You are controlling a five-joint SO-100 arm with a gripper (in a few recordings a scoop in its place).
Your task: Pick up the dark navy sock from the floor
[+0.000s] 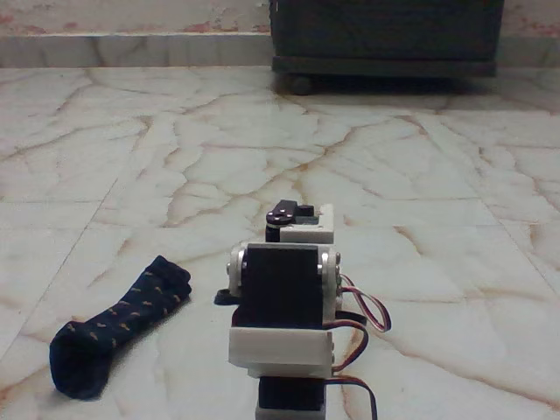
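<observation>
The dark navy sock (114, 337) with small orange-tan flecks lies flat on the floor (262, 149), low on the left of the fixed view, its toe end nearest the camera. The white arm with black servos (282, 297) stands folded at the bottom centre, seen from behind, just right of the sock and apart from it. Its far end, a white block with a black part (297, 220), rises above the arm's body. The fingers are hidden behind the arm, so their state does not show. Nothing appears to be held.
A dark cabinet (385, 39) on small feet stands at the back right against the wall. A low marble step (131, 48) runs along the back. Red and black wires (367, 319) loop out at the arm's right side. Bare tiles stretch between arm and cabinet.
</observation>
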